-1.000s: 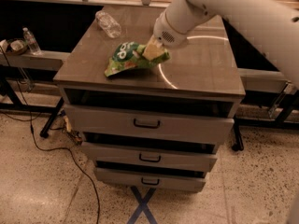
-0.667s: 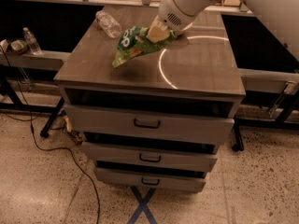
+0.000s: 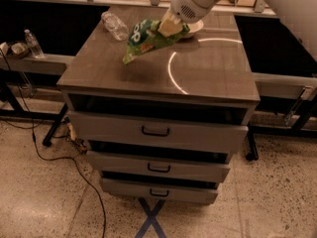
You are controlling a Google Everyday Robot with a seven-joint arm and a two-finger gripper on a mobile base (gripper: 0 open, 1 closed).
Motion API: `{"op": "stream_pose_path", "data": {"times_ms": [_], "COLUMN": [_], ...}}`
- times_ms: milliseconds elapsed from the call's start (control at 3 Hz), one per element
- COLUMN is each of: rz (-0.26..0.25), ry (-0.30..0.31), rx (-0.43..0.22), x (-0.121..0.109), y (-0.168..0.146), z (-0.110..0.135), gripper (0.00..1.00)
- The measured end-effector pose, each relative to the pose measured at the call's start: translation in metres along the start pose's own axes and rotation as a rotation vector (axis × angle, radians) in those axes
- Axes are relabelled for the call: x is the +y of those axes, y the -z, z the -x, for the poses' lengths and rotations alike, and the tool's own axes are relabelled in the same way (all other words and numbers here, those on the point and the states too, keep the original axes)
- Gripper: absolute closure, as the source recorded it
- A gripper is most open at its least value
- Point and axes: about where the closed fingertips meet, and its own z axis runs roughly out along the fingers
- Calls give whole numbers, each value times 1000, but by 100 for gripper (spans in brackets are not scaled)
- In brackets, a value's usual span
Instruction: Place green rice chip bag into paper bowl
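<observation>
My gripper (image 3: 170, 27) is shut on the right end of the green rice chip bag (image 3: 144, 39) and holds it in the air over the back of the cabinet top. The bag hangs down to the left, its lower tip above the top's middle. The paper bowl (image 3: 194, 29) sits on the top just right of and behind the gripper; only its right rim shows, the rest is hidden by my arm and the bag.
A clear plastic bottle (image 3: 114, 25) lies at the back left of the grey drawer cabinet's top (image 3: 208, 73). Three drawers with handles face me. A counter with a small bottle (image 3: 33, 43) stands at the left. A cable runs over the floor.
My gripper has lifted the green bag off the cabinet top and raised it nearly straight up.
</observation>
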Motion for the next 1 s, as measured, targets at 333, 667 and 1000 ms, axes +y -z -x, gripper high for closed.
{"op": "stream_pose_path", "data": {"times_ms": [333,667,1000], "rz": [-67,-127,-246], "ry": [22,27,-42], "rx": [-41,-83,-177], "x": [-56,-107,-172], "y": [4,-7,-9], "z": [0,-1,-15], "gripper": [100,100,100]}}
